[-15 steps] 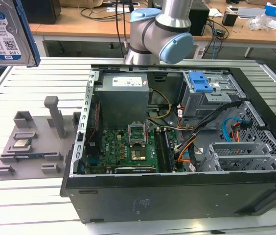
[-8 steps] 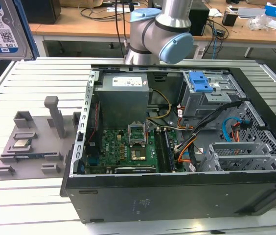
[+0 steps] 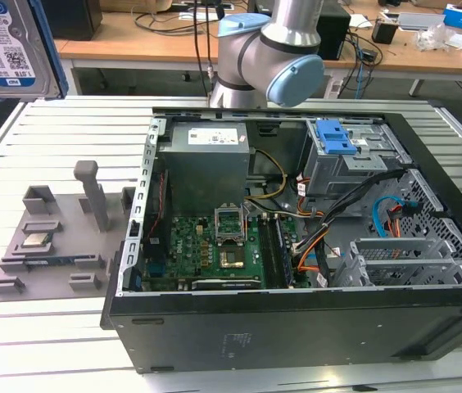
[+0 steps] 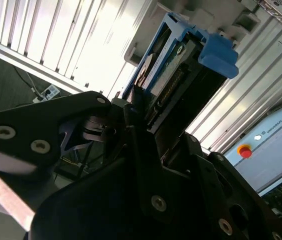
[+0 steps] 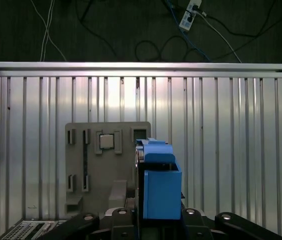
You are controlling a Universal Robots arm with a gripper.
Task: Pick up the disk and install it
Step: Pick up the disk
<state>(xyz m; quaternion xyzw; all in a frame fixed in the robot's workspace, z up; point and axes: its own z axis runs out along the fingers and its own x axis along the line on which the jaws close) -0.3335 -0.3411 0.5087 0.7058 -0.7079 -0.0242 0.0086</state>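
A: Step in hand?

B: Pick looks done, install not yet, as I judge it. The table (image 3: 51,123) carries the open computer case (image 3: 296,327). The drive cage (image 3: 354,168) sits at its far corner.

A: Disk position?

B: The disk (image 3: 6,45) is up off the table at the exterior view's upper left, well apart from the cage.

A: Hand?

B: The hand (image 5: 158,217) is clamped on the disk, which stands edge-on between the fingers. My judgement: the next move calls for squaring the blue frame to the cage.

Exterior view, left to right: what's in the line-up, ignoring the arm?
the disk → upright grey post → power supply → drive cage with blue latch
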